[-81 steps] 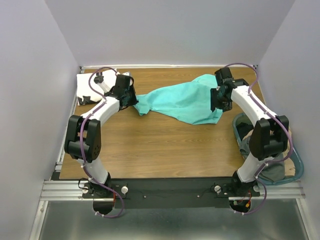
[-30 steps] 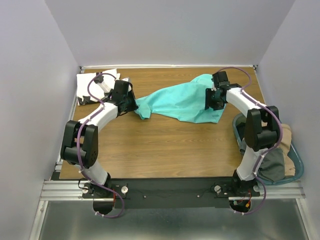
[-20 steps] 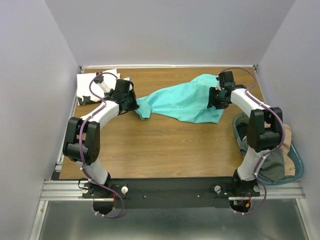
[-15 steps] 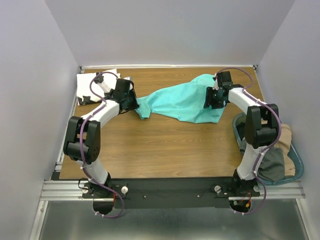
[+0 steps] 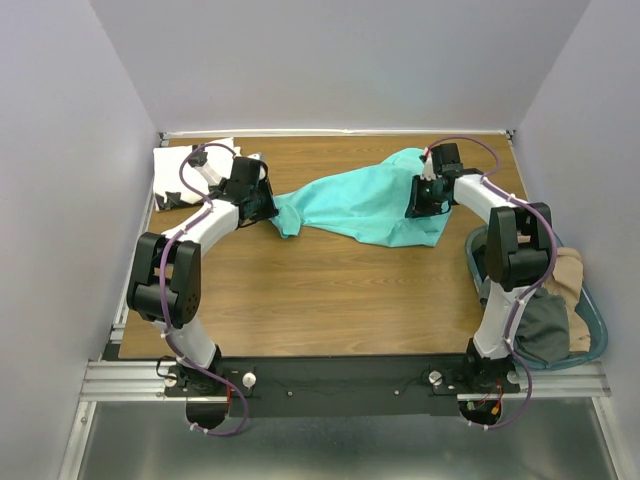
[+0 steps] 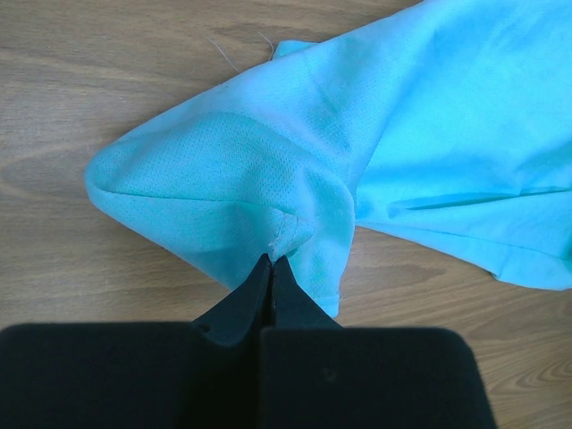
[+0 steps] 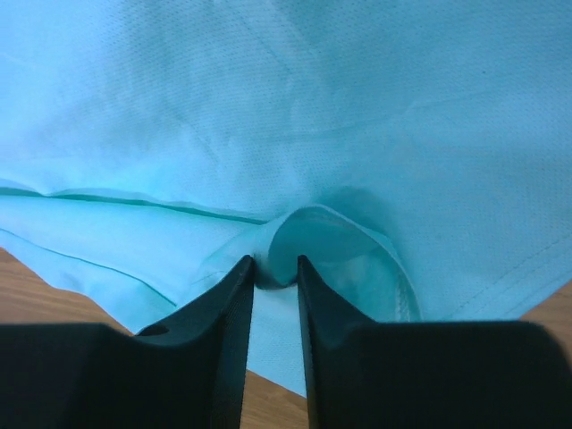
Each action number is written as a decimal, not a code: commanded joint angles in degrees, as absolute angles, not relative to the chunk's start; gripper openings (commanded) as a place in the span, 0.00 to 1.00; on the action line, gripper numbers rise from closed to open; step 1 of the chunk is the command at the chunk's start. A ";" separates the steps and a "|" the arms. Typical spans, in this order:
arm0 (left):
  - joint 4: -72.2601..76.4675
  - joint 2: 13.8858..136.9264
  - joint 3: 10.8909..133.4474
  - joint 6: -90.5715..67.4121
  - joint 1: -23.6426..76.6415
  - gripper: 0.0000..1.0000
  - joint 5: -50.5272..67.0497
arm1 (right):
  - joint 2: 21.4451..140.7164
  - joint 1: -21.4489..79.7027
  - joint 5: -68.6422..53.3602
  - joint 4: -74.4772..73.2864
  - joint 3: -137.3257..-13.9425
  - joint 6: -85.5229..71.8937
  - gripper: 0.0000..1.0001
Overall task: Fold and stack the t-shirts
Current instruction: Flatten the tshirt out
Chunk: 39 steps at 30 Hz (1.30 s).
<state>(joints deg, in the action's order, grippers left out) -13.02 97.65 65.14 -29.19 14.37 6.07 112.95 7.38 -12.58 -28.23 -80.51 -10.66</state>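
Wood table bears the turquoise t-shirt bunched along its far half, where the left gripper pinches only a thin tuck and the right gripper is closing on a small hem fold, so either may slip under tension.

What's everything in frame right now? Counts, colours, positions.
turquoise t-shirt: 1, bright turquoise, spread unfolded across the far middle of the table
white t-shirt: 1, white with black marks, far left corner of the table
basket: 1, blue-green rim, beyond the table's right edge
clothes: at least 2, grey and beige, piled in the basket
table: 1, brown wood grain, under both shirts
left arm: 1, white and black, purple cable, reaching far left
right arm: 1, same colours, reaching far right
left gripper: 1, black, shut on the turquoise t-shirt's left end
right gripper: 1, black, closing on a fold near its right end
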 commanded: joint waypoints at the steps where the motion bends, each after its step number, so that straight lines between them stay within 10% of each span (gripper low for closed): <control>1: -13.89 97.65 66.01 -29.79 14.68 0.00 5.80 | 113.64 6.86 -15.91 -27.60 -80.86 -10.02 0.26; 6: -14.06 94.93 63.82 -32.77 14.68 0.05 4.93 | 111.19 6.94 -14.24 -28.39 -79.63 -10.63 0.00; 16: -16.87 87.55 57.31 -36.56 13.80 0.17 1.93 | 102.14 6.94 -8.88 -39.45 -76.29 -10.81 0.00; 24: -22.05 82.01 53.09 -37.97 13.45 0.46 0.44 | 96.95 6.94 -9.66 -45.35 -70.41 -10.81 0.00; 39: -17.05 93.32 66.78 -32.53 16.34 0.50 0.54 | 95.80 6.86 -12.39 -44.91 -65.83 -11.16 0.00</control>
<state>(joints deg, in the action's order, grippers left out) -18.68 87.55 61.71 -36.21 14.90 2.37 97.69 7.38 -10.81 -44.10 -67.11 -10.68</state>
